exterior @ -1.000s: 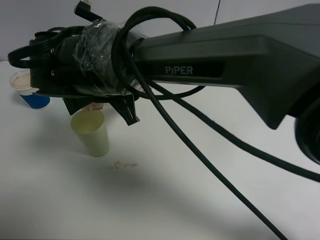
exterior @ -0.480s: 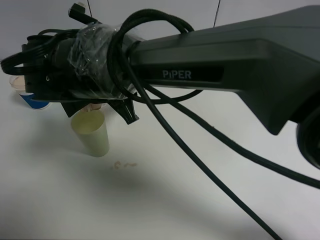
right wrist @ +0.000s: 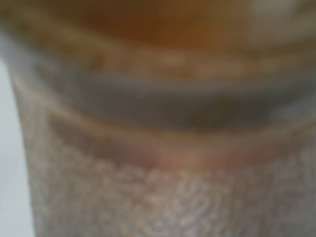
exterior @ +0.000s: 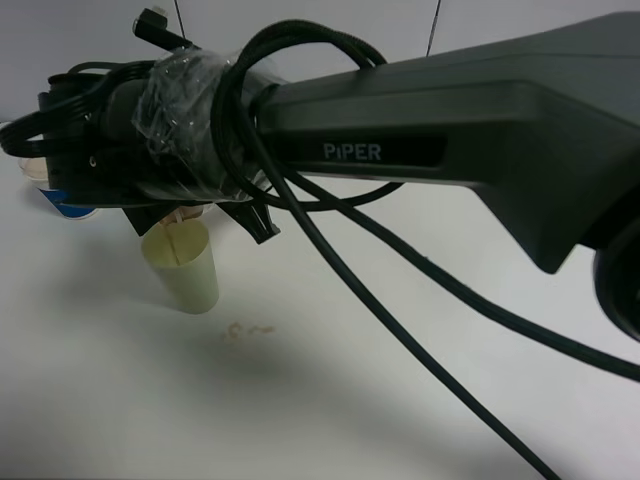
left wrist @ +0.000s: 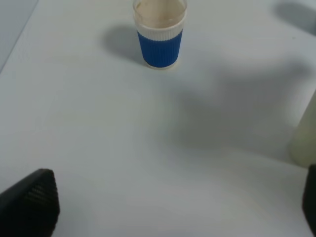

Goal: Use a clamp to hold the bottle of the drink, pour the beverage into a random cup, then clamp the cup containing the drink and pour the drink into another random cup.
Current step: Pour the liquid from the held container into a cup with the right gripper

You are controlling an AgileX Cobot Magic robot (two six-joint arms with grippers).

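White surface (exterior: 400, 400), grey wall (exterior: 90, 30) behind. Held cup (right wrist: 158, 148) clamped in right tool (exterior: 200, 200), above pale tumbler (exterior: 185, 268) at left, nearer than blue cup (left wrist: 159, 42). Had left tool (left wrist: 168, 212) spread wide, empty. Judged cup light, thin-walled, crushable; best gripped mid-body, gently.

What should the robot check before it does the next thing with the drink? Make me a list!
1. Cup gripped by right fingers: ok, they are shut on it.
2. Held cup over the upright yellow cup: ok, a thin brown stream drops into it.
3. Room left in yellow cup: cannot tell.
4. Table dry: not ok, a small brown spill lies beside the yellow cup.
5. Blue cup upright, standing apart: ok.
6. Left fingers open, holding nothing: ok.
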